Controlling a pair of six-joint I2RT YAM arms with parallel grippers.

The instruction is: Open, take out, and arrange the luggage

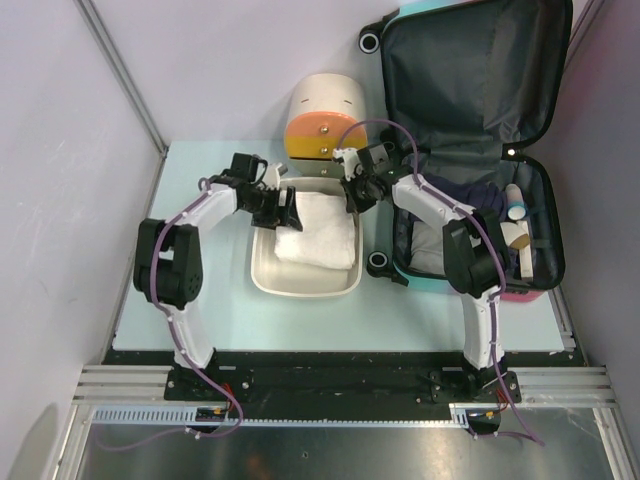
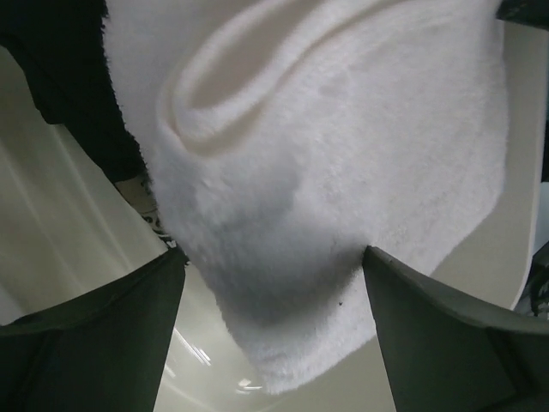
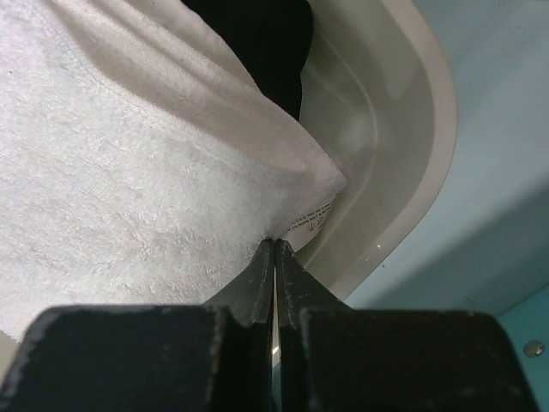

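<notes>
On the table (image 1: 180, 320), luggage (image 1: 470, 70) (open) lies right of the right gripper (image 1: 352, 190).

The right tool (image 3: 274, 245) rises from 6 o'clock, its two black fingers pressed flat together with no gap. Their tips meet at the edge of a white towel (image 3: 111, 189); whether any cloth is pinched between them cannot be told. The towel fills the picture from 7 to 12 o'clock, its pile fluffy and a fold running diagonally. A small printed label (image 3: 314, 221) shows at its corner, just beside the tips. A cream tub (image 3: 433, 129) curves from 12 round to 4 o'clock, and the towel lies in it. Something black (image 3: 257, 43) sits at 12 o'clock. The teal worktop (image 3: 506, 103) spans 1 to 4 o'clock.
</notes>
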